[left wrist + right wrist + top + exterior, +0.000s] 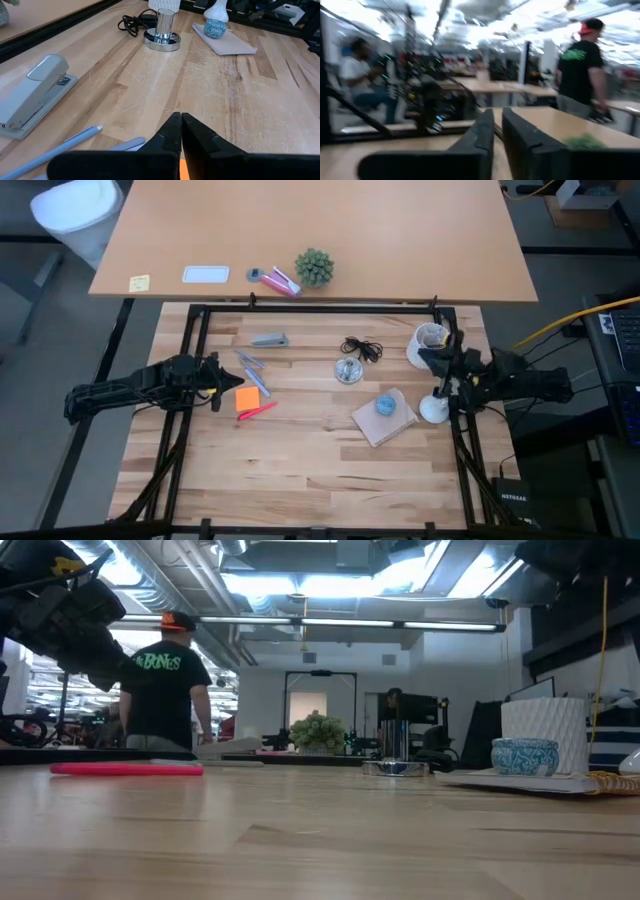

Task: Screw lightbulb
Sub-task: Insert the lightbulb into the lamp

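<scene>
Right of centre in the high view my right gripper (443, 375) stood slightly parted, empty, near the lightbulb (433, 409), evidently pre-grasp positioning.

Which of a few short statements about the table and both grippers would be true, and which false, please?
1. The lightbulb lies on the table near the right gripper. True.
2. The left gripper holds the lightbulb. False: its fingers are shut on nothing.
3. The metal socket has a bulb screwed in. False: it stands empty.
4. The blue blob rests on the notepad. True.
5. A stapler lies on the table's left half. True.
</scene>
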Motion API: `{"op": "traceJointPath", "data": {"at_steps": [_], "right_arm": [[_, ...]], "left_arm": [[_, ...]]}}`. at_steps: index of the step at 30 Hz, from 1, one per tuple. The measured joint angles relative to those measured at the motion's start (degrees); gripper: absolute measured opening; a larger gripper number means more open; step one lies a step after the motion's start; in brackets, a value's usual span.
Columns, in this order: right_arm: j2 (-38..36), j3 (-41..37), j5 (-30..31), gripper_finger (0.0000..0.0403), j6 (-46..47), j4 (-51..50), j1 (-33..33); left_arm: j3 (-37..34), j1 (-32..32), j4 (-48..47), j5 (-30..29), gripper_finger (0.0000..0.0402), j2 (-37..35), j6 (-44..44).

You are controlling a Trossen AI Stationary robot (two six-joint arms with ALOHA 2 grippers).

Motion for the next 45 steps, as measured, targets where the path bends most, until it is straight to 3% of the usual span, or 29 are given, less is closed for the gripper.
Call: {"op": "traceJointPath", "data": {"at_steps": [6, 12, 19, 24, 31, 39, 45], "right_arm": [[8.09, 14.03, 3.81, 0.0138, -1.49, -15.79, 0.0], [20.08, 30.49, 3.17, 0.0211, 2.01, -39.6, 0.0], [38.58, 49.24, -8.3, 0.0234, 11.19, -71.95, 0.0], [52.53, 58.15, -15.09, 0.0234, 16.62, -89.06, 0.0], [66.74, 58.84, -27.59, 0.0234, 23.74, -89.92, 0.02], [77.7, 58.28, -28.75, 0.0234, 24.66, -89.91, 0.04], [77.18, 58.27, -28.78, 0.0234, 24.66, -89.94, 0.04]], "left_arm": [[0.0, 0.0, 0.02, -0.01, 0.0004, 0.0, 0.0], [-0.01, 0.0, 0.01, 0.01, 0.0004, 0.0, 0.0], [-0.02, 0.0, 0.01, -0.01, 0.0004, 0.0, 0.0], [-0.02, 0.0, 0.02, 0.01, 0.0004, 0.0, 0.0], [-0.02, 0.0, 0.02, -0.01, 0.0004, 0.0, 0.0], [0.0, 0.0, 0.02, -0.01, 0.0004, 0.0, 0.0], [0.0, 0.0, 0.02, 0.0, 0.0004, 0.0, 0.0]]}}
